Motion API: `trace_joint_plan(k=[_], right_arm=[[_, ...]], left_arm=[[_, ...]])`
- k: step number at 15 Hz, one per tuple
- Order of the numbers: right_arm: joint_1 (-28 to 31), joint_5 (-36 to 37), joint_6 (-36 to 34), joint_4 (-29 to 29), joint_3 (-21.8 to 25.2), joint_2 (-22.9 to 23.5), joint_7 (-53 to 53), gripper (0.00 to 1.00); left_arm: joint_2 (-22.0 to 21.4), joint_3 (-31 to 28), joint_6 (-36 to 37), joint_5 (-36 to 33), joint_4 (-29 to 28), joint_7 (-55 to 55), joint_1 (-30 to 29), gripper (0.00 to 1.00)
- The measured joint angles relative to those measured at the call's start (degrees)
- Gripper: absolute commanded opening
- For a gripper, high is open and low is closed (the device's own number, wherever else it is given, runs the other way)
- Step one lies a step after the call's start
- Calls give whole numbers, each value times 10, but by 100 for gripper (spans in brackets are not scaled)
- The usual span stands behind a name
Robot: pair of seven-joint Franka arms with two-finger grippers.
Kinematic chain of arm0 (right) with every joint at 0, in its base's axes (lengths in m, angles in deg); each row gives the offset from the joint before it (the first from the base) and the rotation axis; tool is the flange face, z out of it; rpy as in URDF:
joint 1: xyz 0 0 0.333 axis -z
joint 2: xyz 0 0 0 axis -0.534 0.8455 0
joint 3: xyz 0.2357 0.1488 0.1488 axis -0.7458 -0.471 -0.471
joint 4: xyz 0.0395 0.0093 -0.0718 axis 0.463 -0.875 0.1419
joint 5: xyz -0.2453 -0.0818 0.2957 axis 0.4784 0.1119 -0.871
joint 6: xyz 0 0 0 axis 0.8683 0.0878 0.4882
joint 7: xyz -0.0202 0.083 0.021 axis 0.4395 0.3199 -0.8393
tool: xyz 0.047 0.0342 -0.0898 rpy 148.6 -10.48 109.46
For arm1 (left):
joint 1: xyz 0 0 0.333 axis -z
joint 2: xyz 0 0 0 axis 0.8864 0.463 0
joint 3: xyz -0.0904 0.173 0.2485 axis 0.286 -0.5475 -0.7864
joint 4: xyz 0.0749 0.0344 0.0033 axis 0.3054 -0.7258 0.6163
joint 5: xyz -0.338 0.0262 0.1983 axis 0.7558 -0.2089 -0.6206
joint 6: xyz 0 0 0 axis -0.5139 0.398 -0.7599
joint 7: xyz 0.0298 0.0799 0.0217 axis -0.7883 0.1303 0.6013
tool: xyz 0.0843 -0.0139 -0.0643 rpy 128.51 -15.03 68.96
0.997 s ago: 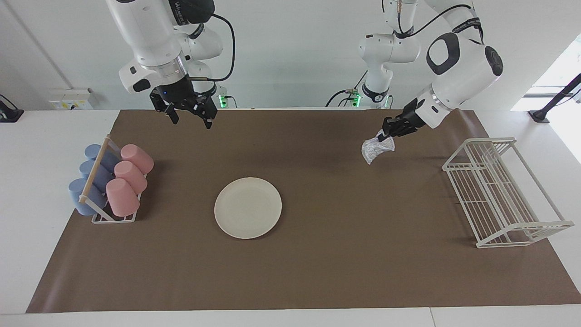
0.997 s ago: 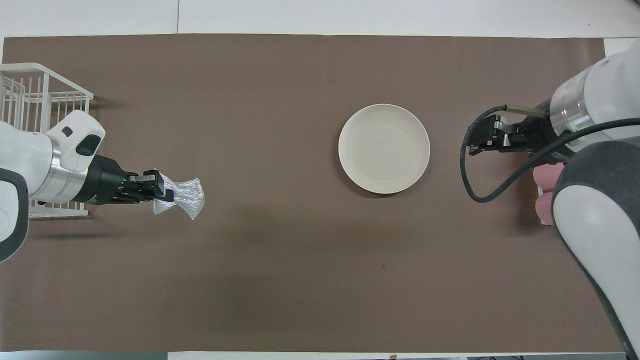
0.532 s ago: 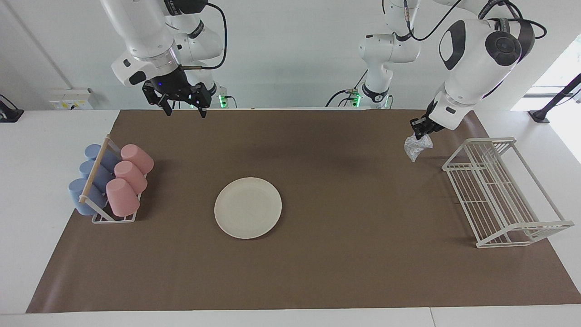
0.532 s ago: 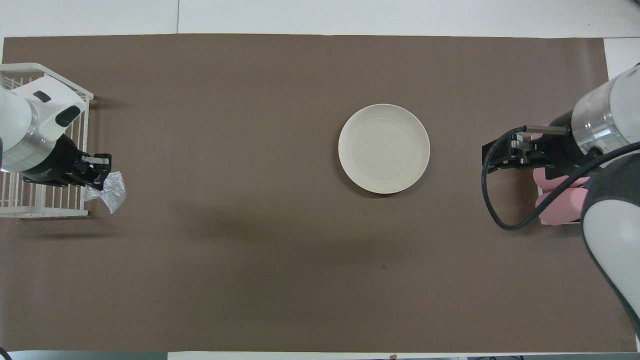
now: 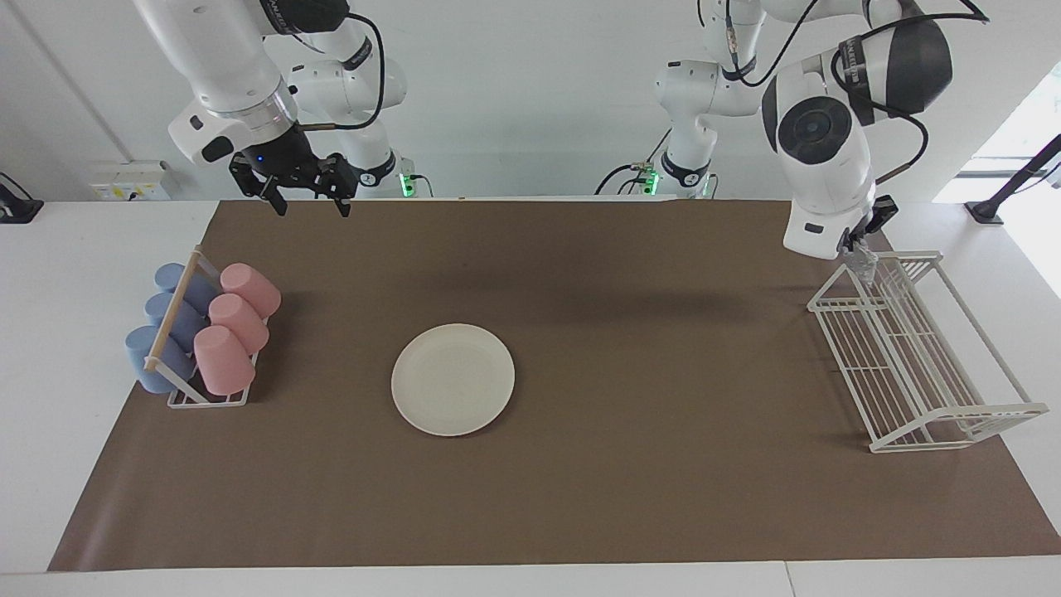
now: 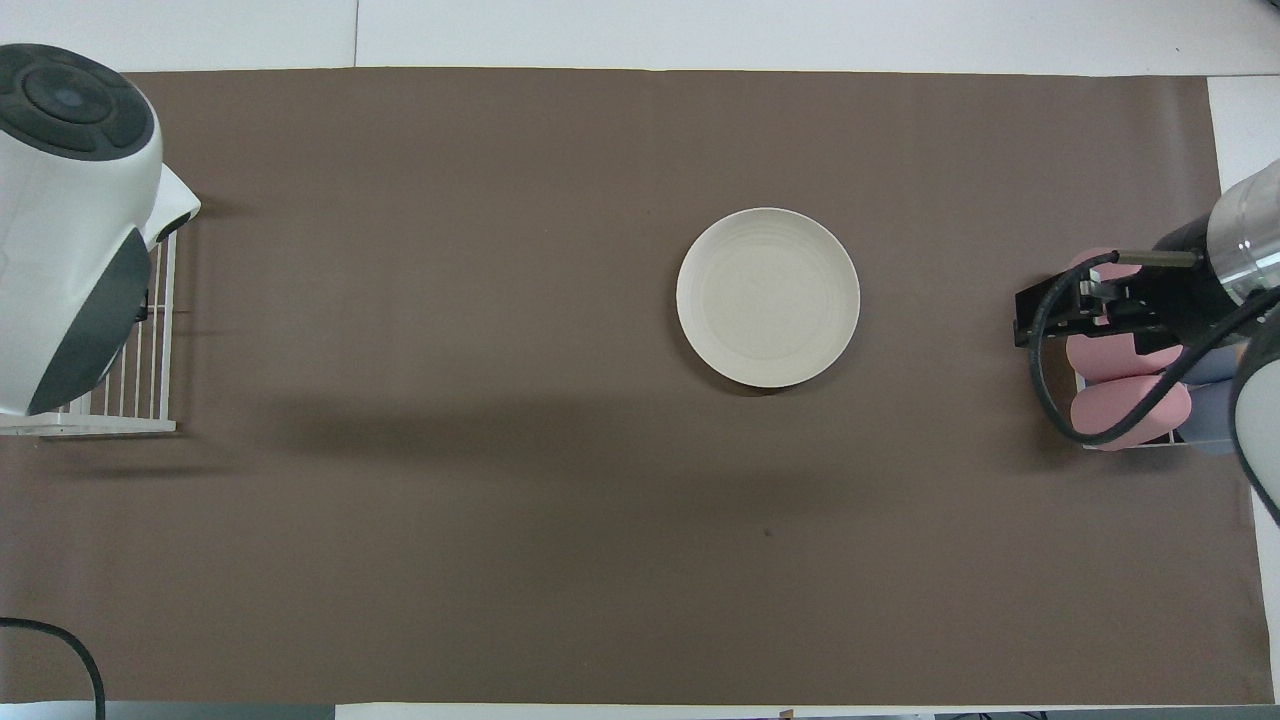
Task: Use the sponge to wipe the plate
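Over the wire rack [image 5: 912, 348], the left pincer [image 5: 862, 245] now pinches the sponge [image 5: 864, 264], carried away from the plate [image 5: 452, 379], which lies mid-surface; wiping seems finished. The right pincer [image 5: 305, 195], spread, has withdrawn near the cups [image 5: 232, 319].

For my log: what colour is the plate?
Plain cream-white, no pattern; the plate shows best in the overhead view.

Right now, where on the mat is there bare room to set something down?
Bare mat lies between the plate and the wire rack, and between the plate and the cup rack. It is crowded only at the cup rack and at the wire rack, where the left gripper hangs with the sponge.
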Motion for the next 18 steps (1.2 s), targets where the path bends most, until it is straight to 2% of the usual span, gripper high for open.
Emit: trace_joint_plan(k=[3, 5, 10, 16, 17, 18], right_arm=[[10, 0, 0, -1, 0, -1, -1, 100], [16, 0, 0, -1, 0, -1, -1, 100], [48, 0, 0, -1, 3, -1, -37, 100], [59, 0, 18, -2, 4, -1, -66, 100], [62, 0, 23, -2, 4, -1, -78, 100], [64, 0, 25, -2, 4, -1, -86, 100]], left_arm=[[41, -3, -18, -116, 0, 1, -2, 0], [73, -4, -25, -165, -1, 10, -3, 0], [148, -9, -52, -188, -2, 99, -9, 0], [153, -8, -92, -183, -18, 132, -25, 0], [153, -8, -94, -179, -19, 133, -25, 13], [153, -8, -95, -175, -19, 133, -25, 47]])
